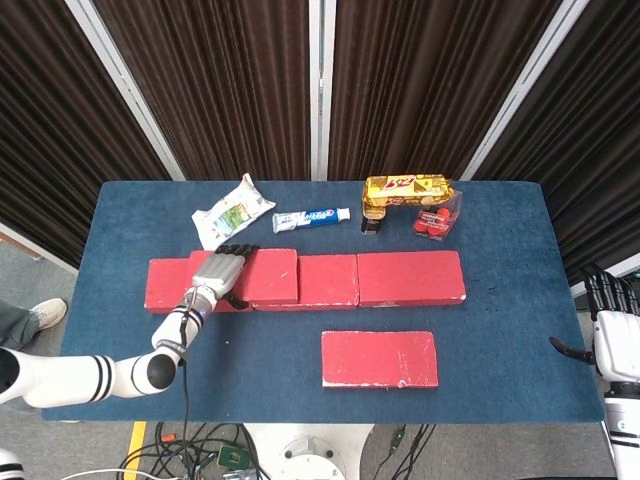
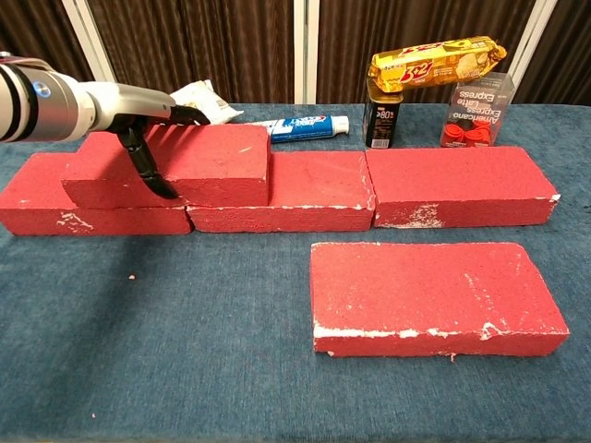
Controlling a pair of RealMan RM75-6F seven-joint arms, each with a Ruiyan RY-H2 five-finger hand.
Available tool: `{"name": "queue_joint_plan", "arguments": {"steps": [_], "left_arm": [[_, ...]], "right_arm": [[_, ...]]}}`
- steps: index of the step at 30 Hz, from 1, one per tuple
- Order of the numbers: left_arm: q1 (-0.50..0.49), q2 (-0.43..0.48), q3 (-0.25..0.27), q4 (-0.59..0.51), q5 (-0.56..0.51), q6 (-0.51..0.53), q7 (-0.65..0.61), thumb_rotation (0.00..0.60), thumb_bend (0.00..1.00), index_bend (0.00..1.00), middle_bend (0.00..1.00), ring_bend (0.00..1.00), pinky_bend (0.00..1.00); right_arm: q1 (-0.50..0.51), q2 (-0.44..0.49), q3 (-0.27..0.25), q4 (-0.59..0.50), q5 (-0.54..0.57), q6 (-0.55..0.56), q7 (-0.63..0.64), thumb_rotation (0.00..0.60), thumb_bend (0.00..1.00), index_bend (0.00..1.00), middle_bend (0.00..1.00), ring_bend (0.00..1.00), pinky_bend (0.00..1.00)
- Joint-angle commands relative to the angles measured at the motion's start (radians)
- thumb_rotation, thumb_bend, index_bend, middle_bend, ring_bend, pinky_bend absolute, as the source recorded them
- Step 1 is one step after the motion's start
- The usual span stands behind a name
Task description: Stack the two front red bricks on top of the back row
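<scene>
One brick (image 2: 175,166) sits stacked, left hand (image 2: 148,138) releasing it; right hand (image 1: 612,330) idle, fingers spread; front brick (image 2: 434,295) remains

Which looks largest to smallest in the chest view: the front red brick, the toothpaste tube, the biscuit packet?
1. Front red brick, clearly largest, though it is also nearest the camera.
2. Biscuit packet.
3. Toothpaste tube, which looks smallest; it is clearly shorter than the packet, so that gap is plain.
</scene>
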Motion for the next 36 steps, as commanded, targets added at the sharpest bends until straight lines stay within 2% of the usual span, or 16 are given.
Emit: {"name": "queue_joint_plan", "arguments": {"steps": [1, 10, 29, 32, 36], "left_arm": [[0.001, 0.002, -0.001, -0.001, 0.01, -0.007, -0.006, 0.6, 0.13, 0.0, 0.0, 0.0, 0.0], [0.004, 0.001, -0.007, 0.005, 0.027, -0.006, -0.028, 0.6, 0.1, 0.0, 0.0, 0.0, 0.0], [0.009, 0.017, -0.002, -0.025, 0.06, 0.015, -0.031, 0.6, 0.1, 0.0, 0.0, 0.0, 0.0], [0.016, 0.044, -0.004, -0.061, 0.073, 0.031, -0.032, 0.6, 0.1, 0.0, 0.0, 0.0, 0.0], [0.066, 0.131, 0.007, -0.193, 0.142, 0.121, -0.044, 0.6, 0.1, 0.0, 0.0, 0.0, 0.0]], "right_arm": [[0.0, 0.0, 0.0, 0.0, 0.001, 0.0, 0.0, 0.6, 0.0, 0.0, 0.0, 0.0, 0.0], [-0.001, 0.001, 0.0, 0.001, 0.005, -0.002, -0.003, 0.6, 0.0, 0.0, 0.0, 0.0, 0.0], [-0.004, 0.003, -0.001, 0.002, 0.002, 0.001, 0.004, 0.6, 0.0, 0.0, 0.0, 0.0, 0.0], [-0.004, 0.008, -0.005, 0.001, -0.009, 0.003, 0.011, 0.6, 0.0, 0.0, 0.0, 0.0, 0.0], [-0.005, 0.019, -0.012, -0.009, -0.034, 0.012, 0.015, 0.6, 0.0, 0.0, 0.0, 0.0, 0.0]]}}
